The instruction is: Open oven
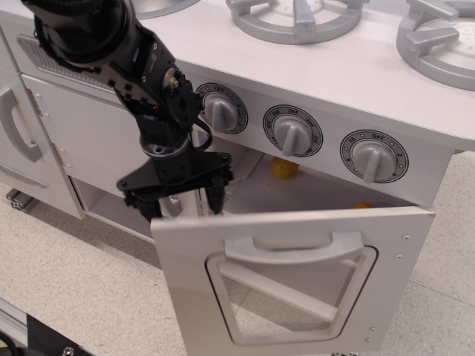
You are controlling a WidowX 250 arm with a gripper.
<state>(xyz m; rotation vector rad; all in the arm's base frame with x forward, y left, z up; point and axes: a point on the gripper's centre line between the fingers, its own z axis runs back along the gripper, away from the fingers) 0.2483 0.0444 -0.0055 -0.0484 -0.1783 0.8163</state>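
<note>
The white toy oven's door (289, 282) hangs partly open, tilted outward and hinged at the right. It has a rounded clear window in a grey frame and a wide grey handle (297, 248). My black gripper (178, 205) sits at the door's top left corner. Its fingers are spread, one (215, 196) behind the door's top edge and the other at the left. It holds nothing. Inside the oven a yellow object (282, 167) lies at the back and an orange one (361, 205) shows at the right.
Three grey knobs (293, 132) line the front panel above the oven. Grey burners (297, 15) sit on the stovetop. A white cabinet door with a vertical grey handle (18, 126) stands at the left. An aluminium frame corner (30, 337) is at the bottom left.
</note>
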